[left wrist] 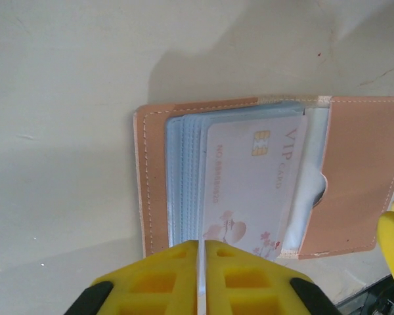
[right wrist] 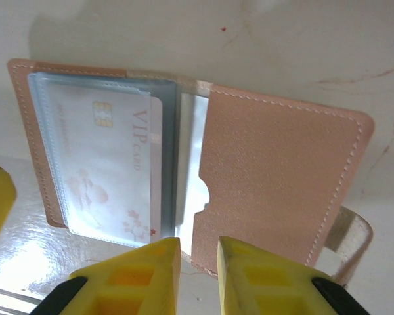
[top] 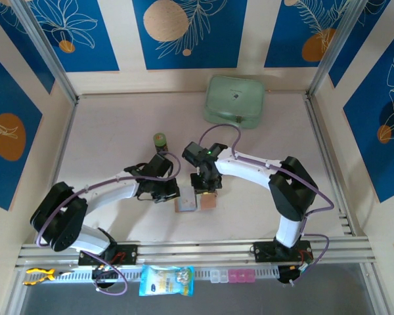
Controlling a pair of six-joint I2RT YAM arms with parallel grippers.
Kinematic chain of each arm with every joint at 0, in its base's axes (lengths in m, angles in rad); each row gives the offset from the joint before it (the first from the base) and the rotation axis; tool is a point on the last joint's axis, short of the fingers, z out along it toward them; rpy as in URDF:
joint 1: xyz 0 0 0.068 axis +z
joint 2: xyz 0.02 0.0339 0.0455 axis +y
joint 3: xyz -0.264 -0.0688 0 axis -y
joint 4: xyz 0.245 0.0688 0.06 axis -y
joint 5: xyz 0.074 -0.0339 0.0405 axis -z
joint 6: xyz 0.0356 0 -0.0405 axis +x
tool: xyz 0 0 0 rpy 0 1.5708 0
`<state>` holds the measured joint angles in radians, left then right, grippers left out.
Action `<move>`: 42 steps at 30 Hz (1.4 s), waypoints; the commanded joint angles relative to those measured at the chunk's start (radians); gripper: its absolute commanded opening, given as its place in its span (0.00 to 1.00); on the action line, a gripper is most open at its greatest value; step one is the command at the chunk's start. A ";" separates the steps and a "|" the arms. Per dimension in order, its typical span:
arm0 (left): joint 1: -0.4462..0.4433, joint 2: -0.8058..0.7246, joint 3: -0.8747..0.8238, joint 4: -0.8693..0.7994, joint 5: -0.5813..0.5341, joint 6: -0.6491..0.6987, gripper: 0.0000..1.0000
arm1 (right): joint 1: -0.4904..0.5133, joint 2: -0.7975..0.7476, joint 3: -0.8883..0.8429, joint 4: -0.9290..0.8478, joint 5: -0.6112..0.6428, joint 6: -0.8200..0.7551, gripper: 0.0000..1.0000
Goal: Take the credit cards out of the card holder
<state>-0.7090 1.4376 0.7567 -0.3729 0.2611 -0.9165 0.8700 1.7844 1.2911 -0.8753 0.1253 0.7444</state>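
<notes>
The tan card holder (top: pixel 196 201) lies open on the table between both grippers. Its left half holds a stack of clear sleeves, and the top one carries a pale credit card (left wrist: pixel 253 177) with a gold chip and "VIP card" print. My left gripper (left wrist: pixel 201 252) is nearly shut above the holder's near edge. In the right wrist view the card (right wrist: pixel 111 164) sits left of the tan pocket flap (right wrist: pixel 276 170). My right gripper (right wrist: pixel 198 252) stands at that flap's near corner with a narrow gap between its jaws and bare table showing between them.
A mint-green case (top: pixel 234 100) lies at the back of the table. A small green-topped cylinder (top: pixel 159 140) stands behind the left gripper. On the front rail are a blue packet (top: pixel 166 280) and small pink and clear boxes (top: pixel 240 275).
</notes>
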 commanded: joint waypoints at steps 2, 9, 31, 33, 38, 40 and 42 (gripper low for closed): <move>-0.026 0.039 0.016 0.026 0.015 -0.015 0.07 | -0.006 0.028 -0.021 0.025 -0.051 0.003 0.20; -0.033 0.080 -0.005 0.047 0.002 -0.019 0.05 | -0.012 0.055 -0.042 0.060 -0.078 0.001 0.17; -0.033 0.082 -0.042 0.006 -0.042 -0.013 0.05 | -0.028 0.115 -0.133 0.101 -0.057 -0.005 0.14; -0.033 0.073 -0.019 -0.012 -0.043 -0.004 0.05 | -0.025 0.086 -0.114 0.083 -0.054 -0.007 0.14; -0.032 0.053 0.031 -0.051 -0.048 0.014 0.06 | -0.025 0.033 -0.068 0.032 -0.025 -0.010 0.17; -0.032 0.055 0.038 -0.061 -0.049 0.018 0.06 | -0.025 0.025 -0.055 0.007 -0.013 -0.015 0.18; -0.032 0.061 0.041 -0.066 -0.047 0.021 0.06 | -0.026 0.010 -0.050 -0.016 0.003 -0.016 0.21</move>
<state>-0.7357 1.5173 0.7704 -0.3862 0.2302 -0.9131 0.8436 1.8389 1.2098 -0.8146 0.0929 0.7364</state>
